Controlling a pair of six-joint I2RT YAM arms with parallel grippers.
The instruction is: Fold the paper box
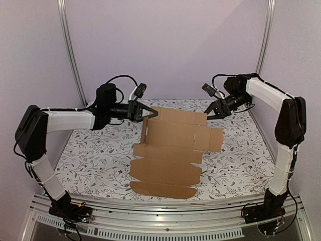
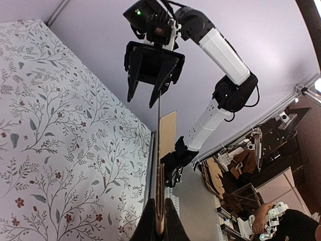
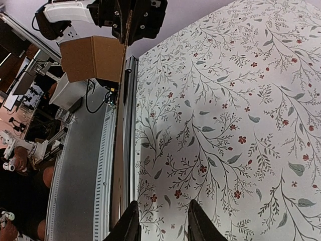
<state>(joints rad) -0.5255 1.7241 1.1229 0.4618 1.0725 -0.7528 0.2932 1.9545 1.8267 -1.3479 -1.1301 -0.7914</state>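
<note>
The paper box (image 1: 170,150) is a flat brown die-cut sheet, raised at its far edge and sloping down toward the near table edge. My left gripper (image 1: 153,113) is shut on the sheet's far left corner. In the left wrist view its fingers (image 2: 173,221) pinch the cardboard edge (image 2: 168,130). My right gripper (image 1: 209,111) hovers at the far right corner, open. In the right wrist view the sheet's edge (image 3: 118,191) runs just left of the right gripper (image 3: 163,203), outside its jaws, with only tablecloth between them.
A floral tablecloth (image 1: 90,150) covers the table. An aluminium rail (image 1: 165,213) runs along the near edge. Metal posts (image 1: 70,50) and lilac walls close off the back. Cardboard stacks and a person (image 2: 281,221) lie beyond the table.
</note>
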